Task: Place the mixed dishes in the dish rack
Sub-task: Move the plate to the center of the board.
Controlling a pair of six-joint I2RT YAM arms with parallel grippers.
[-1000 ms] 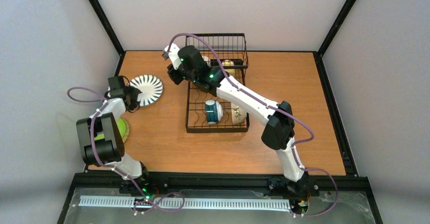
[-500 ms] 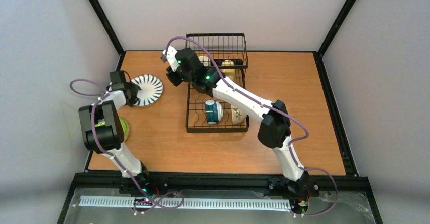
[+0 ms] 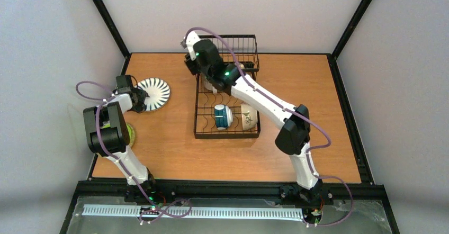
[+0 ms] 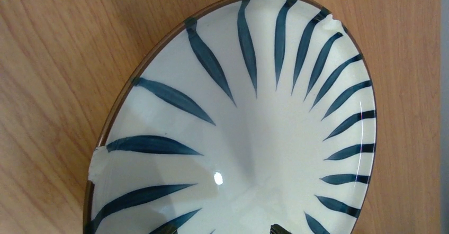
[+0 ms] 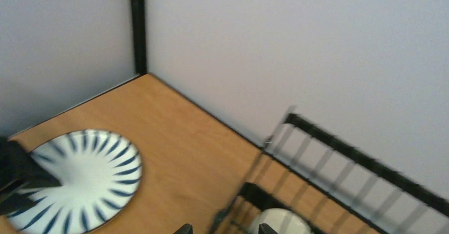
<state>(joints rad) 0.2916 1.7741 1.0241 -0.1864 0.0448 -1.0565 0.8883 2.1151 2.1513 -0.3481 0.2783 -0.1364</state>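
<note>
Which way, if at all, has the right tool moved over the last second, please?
Yes. In the top view, the right tool shifted right and toward the back wall, from outside the dish rack's left edge to above it.

One rack (image 3: 227, 136), one striped plate (image 3: 154, 92), one teal cup (image 3: 223, 116)

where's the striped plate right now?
Top view, left side: the black-and-white striped plate lies flat on the table, left of the dish rack, with the left gripper at its near-left rim.
</note>
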